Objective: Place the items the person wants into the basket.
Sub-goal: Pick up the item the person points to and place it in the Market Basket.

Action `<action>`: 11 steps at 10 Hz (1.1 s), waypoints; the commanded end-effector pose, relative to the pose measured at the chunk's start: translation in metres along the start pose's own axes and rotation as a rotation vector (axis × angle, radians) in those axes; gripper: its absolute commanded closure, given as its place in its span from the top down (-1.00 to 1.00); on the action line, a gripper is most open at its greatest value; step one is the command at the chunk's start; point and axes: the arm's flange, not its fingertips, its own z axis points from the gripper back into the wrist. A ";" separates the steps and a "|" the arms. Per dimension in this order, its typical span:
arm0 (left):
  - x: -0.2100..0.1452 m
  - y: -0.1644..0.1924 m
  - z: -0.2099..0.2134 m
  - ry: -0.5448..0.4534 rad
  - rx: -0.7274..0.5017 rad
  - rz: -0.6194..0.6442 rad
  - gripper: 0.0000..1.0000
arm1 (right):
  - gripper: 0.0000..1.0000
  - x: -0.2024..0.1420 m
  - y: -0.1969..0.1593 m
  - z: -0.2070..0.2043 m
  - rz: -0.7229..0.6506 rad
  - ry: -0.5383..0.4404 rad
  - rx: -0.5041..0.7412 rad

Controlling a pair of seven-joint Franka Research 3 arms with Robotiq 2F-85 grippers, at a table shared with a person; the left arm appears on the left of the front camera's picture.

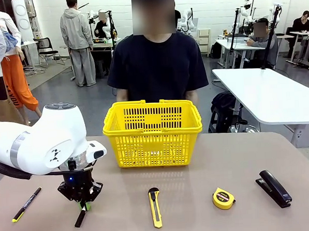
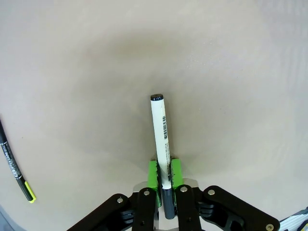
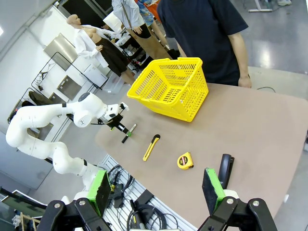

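So far, only the black marker (image 2: 160, 134) was clamped between the pads of the left gripper (image 1: 85, 206), low at the table (image 1: 224, 158). The right gripper (image 3: 154, 190) was held wide open, empty. The utility knife (image 1: 155, 207) and thin pen (image 1: 26, 204) were left lying there; nothing was seen inside the yellow basket (image 1: 153, 131).

This is a big open robotics lab. A white robot arm (image 1: 36, 142) reaches over the brown counter (image 1: 239, 157) beside the yellow basket (image 1: 153, 133). Behind the basket a grey floor (image 1: 91, 98) runs to white walls (image 1: 216, 3). Beyond the basket to its right stand long white tables (image 1: 267, 94) and black equipment stands (image 1: 237, 33). Beyond it to the left is an office chair (image 1: 46, 48), with people (image 1: 78, 42) about.
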 end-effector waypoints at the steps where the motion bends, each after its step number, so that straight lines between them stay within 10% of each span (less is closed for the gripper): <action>1: -0.027 0.015 -0.013 -0.009 0.014 -0.016 -1.00 | 1.00 0.002 0.000 0.000 0.013 -0.016 0.021; 11: -0.073 0.033 0.270 -0.200 0.043 -0.065 -1.00 | 1.00 0.002 0.000 0.000 0.013 -0.016 0.021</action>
